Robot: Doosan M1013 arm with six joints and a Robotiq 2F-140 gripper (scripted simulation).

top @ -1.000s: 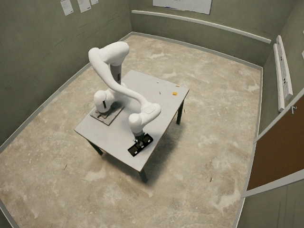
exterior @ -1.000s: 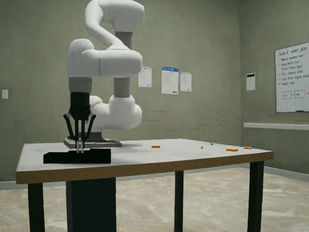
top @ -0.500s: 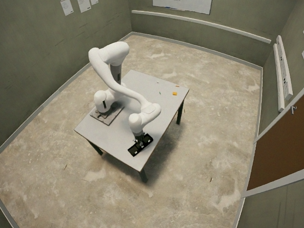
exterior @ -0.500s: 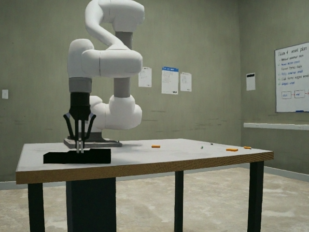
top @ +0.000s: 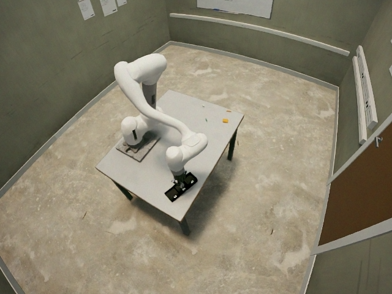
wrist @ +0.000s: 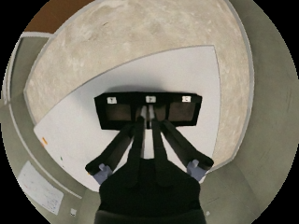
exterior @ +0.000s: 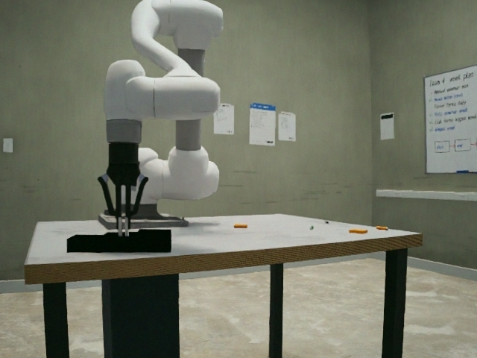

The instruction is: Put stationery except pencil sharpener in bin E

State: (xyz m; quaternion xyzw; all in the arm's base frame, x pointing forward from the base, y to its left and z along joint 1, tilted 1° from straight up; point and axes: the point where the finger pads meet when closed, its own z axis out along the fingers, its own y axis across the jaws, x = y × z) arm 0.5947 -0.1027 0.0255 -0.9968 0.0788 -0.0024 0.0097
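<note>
A row of low black bins (top: 169,192) (exterior: 153,240) (wrist: 101,119) stands near the table's front edge. Their small white labels are too small to read. My gripper (top: 180,186) (exterior: 123,231) (wrist: 148,110) points straight down with its fingertips at the rim of the middle of the row. The fingers are shut with only a slit between them, and I cannot make out anything in it. Loose small items lie at the far end of the table: an orange block (top: 225,120) (exterior: 358,231), a smaller orange piece (top: 228,111) (exterior: 381,227), a green piece (top: 206,120) (exterior: 311,227) and a tiny pale piece (top: 203,105) (exterior: 326,221).
Another orange piece (exterior: 240,225) lies mid-table. The arm's base plate (top: 139,152) (exterior: 162,222) sits at the table's left side. The bins stand close to the table edge (top: 190,202).
</note>
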